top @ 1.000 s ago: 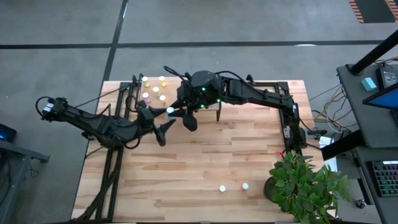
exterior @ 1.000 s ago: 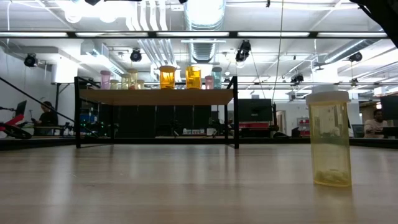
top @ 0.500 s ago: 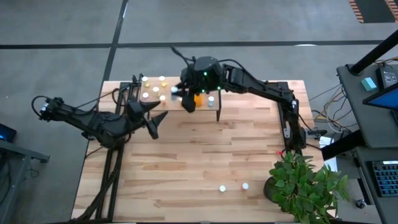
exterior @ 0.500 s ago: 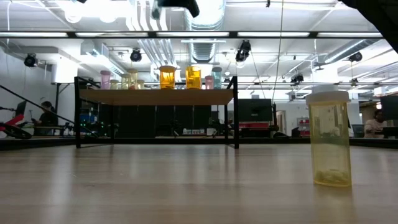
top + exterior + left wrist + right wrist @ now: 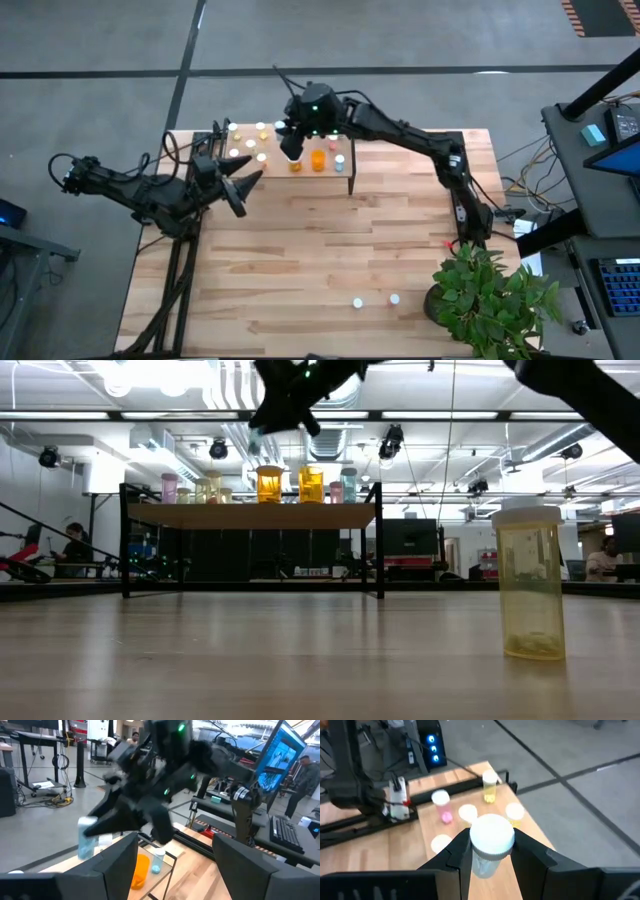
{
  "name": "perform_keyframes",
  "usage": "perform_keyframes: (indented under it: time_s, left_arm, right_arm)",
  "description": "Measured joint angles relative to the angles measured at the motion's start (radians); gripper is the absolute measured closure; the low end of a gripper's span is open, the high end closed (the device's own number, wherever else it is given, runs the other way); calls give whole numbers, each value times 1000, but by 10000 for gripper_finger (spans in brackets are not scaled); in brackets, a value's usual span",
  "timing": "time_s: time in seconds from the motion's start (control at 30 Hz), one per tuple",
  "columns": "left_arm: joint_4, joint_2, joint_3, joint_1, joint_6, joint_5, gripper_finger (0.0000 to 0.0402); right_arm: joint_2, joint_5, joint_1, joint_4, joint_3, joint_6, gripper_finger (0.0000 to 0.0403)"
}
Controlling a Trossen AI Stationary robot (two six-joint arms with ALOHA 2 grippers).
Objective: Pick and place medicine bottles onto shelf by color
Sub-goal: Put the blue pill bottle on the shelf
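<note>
Fingers [image 5: 457, 855] of the right gripper [image 5: 491, 856] clamp a white-capped bluish bottle [image 5: 491, 841] above the shelf [image 5: 345, 168]. Beyond it stand pink and yellowish bottles [image 5: 489, 787]. Left gripper [image 5: 243, 190] hovers beside the shelf, jaws spread wide, holding nothing.

The tabletop [image 5: 330, 260] is pale butcher-block wood, planks glued in strips, with a soft satin sheen. The shelf [image 5: 250, 516] has a light wood board on thin matt black metal legs. The medicine bottles [image 5: 529, 582] look like clear tinted plastic, smooth and slightly glossy, with matt white ribbed caps; the one in the right gripper [image 5: 491, 851] shows that cap [image 5: 492, 835] plainly. Both arms are matt black. The floor [image 5: 400, 30] beyond is dull grey concrete.
</note>
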Motion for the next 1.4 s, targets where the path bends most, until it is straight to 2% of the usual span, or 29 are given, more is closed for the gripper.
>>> perform_keyframes:
  time_s: [0.2,0.33,0.5,0.7,0.83,1.2,1.4]
  left_arm:
    - [5,-8,2,0,-12,0,161]
    - [23,-20,2,0,-27,0,162]
    - [62,-36,2,0,-27,1,162]
    - [150,-64,2,0,-19,-8,162]
    - [154,-74,2,0,-18,-10,162]
    - [153,-51,1,0,-17,-11,162]
    - [155,-44,0,0,-21,-11,162]
  right_arm:
    - [68,-9,-2,4,0,0,296]
    - [110,1,-4,70,9,13,296]
    - [136,65,-7,124,9,13,296]
    - [134,132,-14,124,10,-108,296]
    - [120,165,-13,134,9,-131,296]
    - [136,180,-39,102,-52,-7,296]
    - [132,167,-37,95,-81,3,296]
